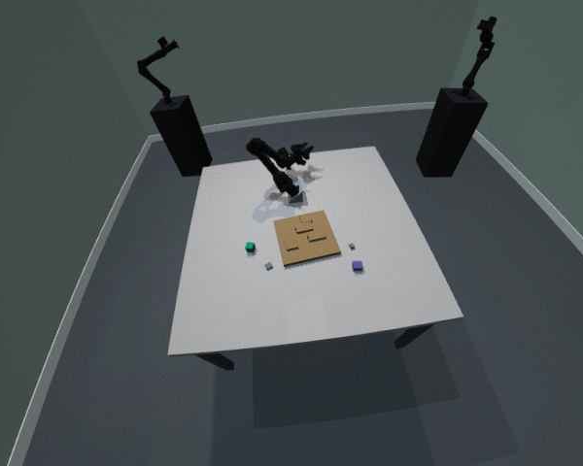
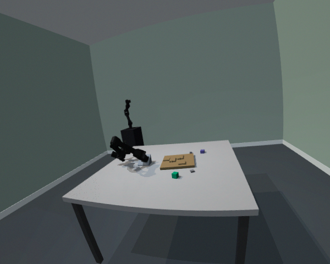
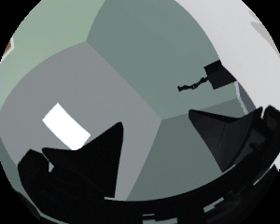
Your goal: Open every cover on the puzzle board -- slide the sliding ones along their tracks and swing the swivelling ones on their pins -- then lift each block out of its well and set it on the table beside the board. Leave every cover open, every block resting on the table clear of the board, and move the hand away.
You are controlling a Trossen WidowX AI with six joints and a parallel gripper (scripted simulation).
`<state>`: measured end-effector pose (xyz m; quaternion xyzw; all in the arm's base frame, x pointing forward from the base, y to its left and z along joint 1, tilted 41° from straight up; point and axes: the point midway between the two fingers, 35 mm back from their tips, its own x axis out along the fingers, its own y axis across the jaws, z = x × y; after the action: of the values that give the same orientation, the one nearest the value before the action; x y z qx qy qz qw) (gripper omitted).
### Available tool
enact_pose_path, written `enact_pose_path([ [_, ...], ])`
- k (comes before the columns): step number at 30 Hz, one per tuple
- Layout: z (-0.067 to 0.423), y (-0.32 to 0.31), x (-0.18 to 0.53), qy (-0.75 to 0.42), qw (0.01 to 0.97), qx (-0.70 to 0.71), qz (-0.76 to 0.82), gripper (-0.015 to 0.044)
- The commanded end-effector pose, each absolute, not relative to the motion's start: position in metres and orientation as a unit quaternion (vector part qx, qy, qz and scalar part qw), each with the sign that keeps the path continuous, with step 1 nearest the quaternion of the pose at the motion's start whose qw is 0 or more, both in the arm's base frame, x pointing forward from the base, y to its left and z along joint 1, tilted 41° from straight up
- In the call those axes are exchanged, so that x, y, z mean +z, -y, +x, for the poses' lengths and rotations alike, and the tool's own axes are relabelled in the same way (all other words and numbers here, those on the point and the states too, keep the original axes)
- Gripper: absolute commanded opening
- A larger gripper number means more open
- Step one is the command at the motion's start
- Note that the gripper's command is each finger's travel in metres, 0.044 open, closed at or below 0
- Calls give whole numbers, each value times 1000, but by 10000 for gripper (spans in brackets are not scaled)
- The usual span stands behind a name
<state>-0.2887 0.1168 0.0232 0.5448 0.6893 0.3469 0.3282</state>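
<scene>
While folded back from board (image 1: 307,238) | pincer (image 1: 301,149) open, empty

A big white desk (image 1: 301,306) stands in the middle of the room on dark legs (image 2: 87,232); its top is pale and smooth, with soft grey shadows near the far edge; the floor (image 1: 106,401) under it is dark grey, and the desk throws a darker square shadow on it; the walls (image 2: 182,85) are dull green, with a light strip (image 1: 81,295) running along the bottom; two tall black boxes stand past the far corners of the desk, one on the left (image 1: 180,135) and one on the right (image 1: 451,131); each box has a thin black bent stand on top (image 1: 155,65) (image 1: 480,49); the ceiling (image 2: 131,17) is grey.
</scene>
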Motion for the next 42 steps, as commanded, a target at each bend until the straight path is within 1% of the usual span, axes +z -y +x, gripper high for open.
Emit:
enact_pose_path([
  [1, -289, -117, 23, -689, 328, 347, 545, 374],
  [15, -302, -92, 22, -700, 338, 388, 496, 6],
  [26, -313, -66, 21, -706, 344, 427, 447, 0],
  [42, -334, -42, 35, -730, 338, 444, 395, 0],
])
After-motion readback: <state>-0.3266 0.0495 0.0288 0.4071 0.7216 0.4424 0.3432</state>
